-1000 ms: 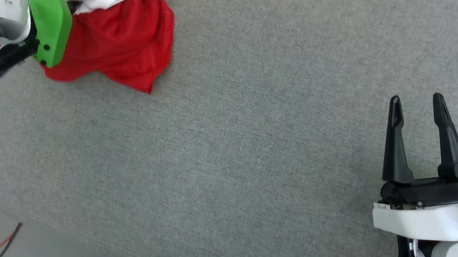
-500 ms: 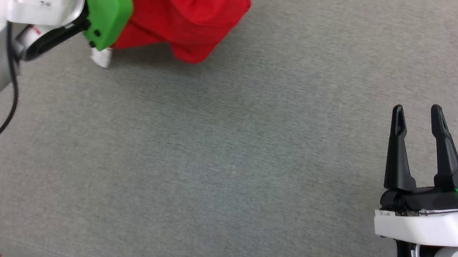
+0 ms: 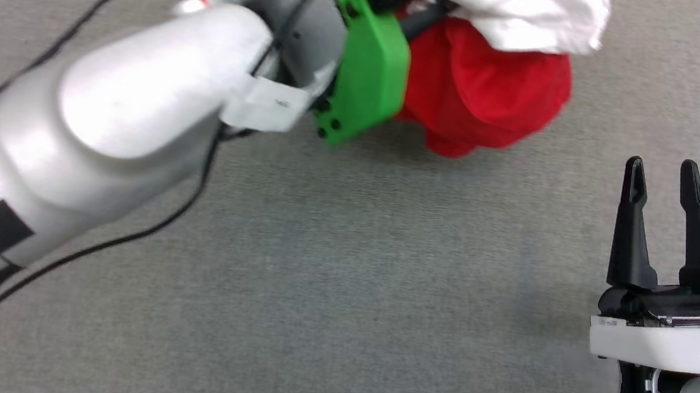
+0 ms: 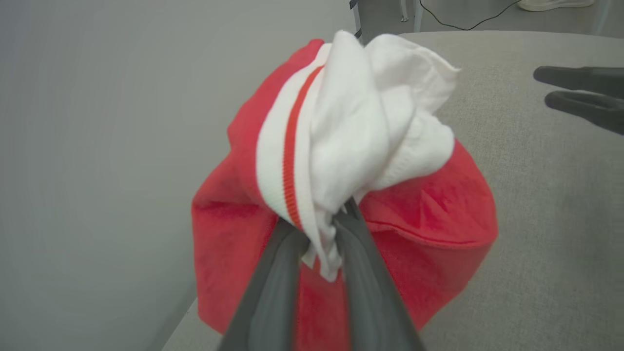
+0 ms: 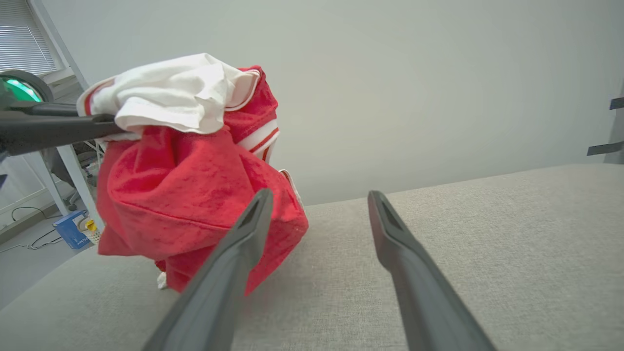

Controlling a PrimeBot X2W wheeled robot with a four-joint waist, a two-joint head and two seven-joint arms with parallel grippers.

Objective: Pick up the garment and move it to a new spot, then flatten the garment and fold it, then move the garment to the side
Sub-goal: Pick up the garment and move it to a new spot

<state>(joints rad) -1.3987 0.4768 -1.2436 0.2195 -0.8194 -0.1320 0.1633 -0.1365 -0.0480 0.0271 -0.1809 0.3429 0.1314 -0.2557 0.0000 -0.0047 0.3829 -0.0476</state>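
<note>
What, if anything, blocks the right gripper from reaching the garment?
Likely nothing, so probably yes: the right gripper is open, with bare grey surface between it and the garment, which hangs bunched from the shut left gripper.

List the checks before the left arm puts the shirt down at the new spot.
1. Hold of the left gripper on the garment: ok, shut on the white sleeve trim.
2. Lift of the garment off the grey surface: cannot tell, its lowest folds hang close to it.
3. Free right gripper open, apart from the garment: ok.
4. Flat enough to fold: not ok, bunched up.
5. Print side up: cannot tell, no print in sight.
</note>
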